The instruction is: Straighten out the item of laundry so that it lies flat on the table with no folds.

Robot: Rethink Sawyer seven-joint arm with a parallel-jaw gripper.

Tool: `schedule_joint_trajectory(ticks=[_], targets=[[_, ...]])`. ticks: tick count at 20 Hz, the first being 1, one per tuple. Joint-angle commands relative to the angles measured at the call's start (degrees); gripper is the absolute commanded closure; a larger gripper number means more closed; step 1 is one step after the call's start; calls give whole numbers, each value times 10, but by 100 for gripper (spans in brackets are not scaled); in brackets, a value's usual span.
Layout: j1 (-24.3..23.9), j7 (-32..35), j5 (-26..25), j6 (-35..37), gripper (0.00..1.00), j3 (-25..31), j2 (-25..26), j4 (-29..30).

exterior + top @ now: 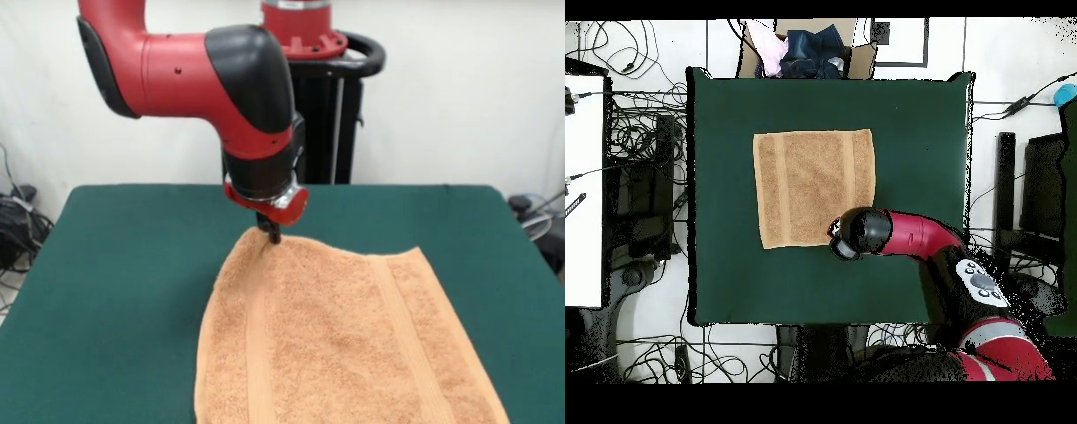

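The item of laundry (344, 336) is an orange-tan terry towel with two woven bands, spread on the green table (115, 291). From overhead the towel (813, 188) looks nearly square and flat on the table (725, 270). One far corner of it rises slightly to a peak. My gripper (271, 234) comes down at a slight tilt onto that peak, its dark fingers close together and pinching the cloth. In the overhead view the arm's black and red wrist (855, 234) covers that corner and hides the gripper.
A box of dark and pink clothes (810, 50) sits just beyond the table's edge in the overhead view. Cables lie on the floor round the table. Green table surface shows on all sides of the towel.
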Motion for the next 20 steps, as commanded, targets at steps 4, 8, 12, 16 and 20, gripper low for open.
schedule_joint_trajectory(ticks=[4,8,12,16,20], targets=[[33,61,43,90,100,-21,0,-37],[35,61,45,90,100,-23,-7,-28],[27,57,46,74,100,-21,-9,-14],[28,66,47,52,100,-20,-10,3],[57,91,51,63,100,-27,-10,-6]])
